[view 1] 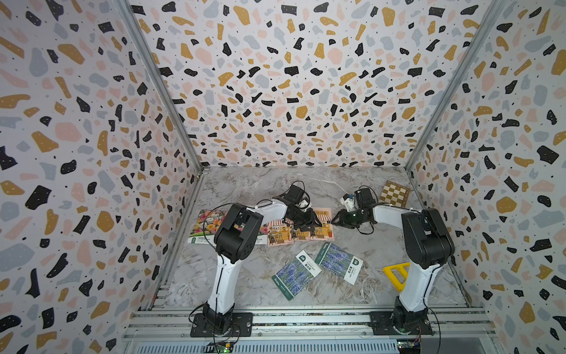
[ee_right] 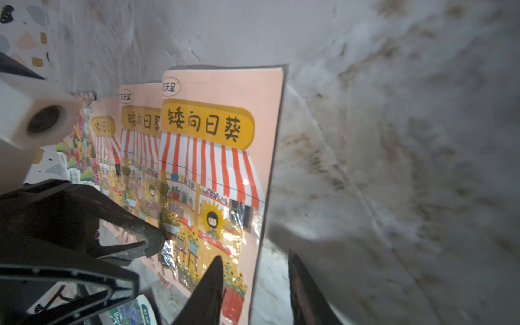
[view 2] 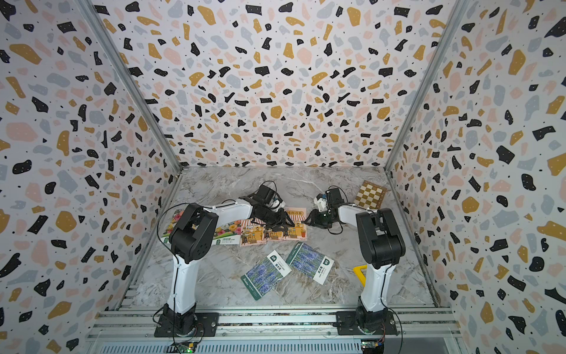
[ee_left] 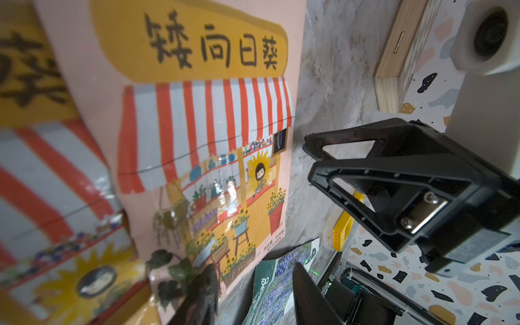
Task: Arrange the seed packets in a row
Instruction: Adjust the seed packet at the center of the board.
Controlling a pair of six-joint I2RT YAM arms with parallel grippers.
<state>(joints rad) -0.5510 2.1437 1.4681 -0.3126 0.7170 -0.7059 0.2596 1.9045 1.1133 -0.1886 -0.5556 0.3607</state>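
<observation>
Squaring the end awning packet (ee_right: 219,157) into the row — my left end effector (ee_left: 254,281) and right end effector (ee_right: 254,270) parted, gripping nothing. Next, I judge: keep working at the row of awning packets.

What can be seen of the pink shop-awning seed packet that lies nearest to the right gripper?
The pink packet is flat, rectangular and glossy, with a yellow banner of black characters, a red-and-white striped awning and a sunflower shop drawn below. It lies flat on the marble table, ending the row, meeting the next awning packet. The open left gripper and right gripper hover at it; contact is unclear.
</observation>
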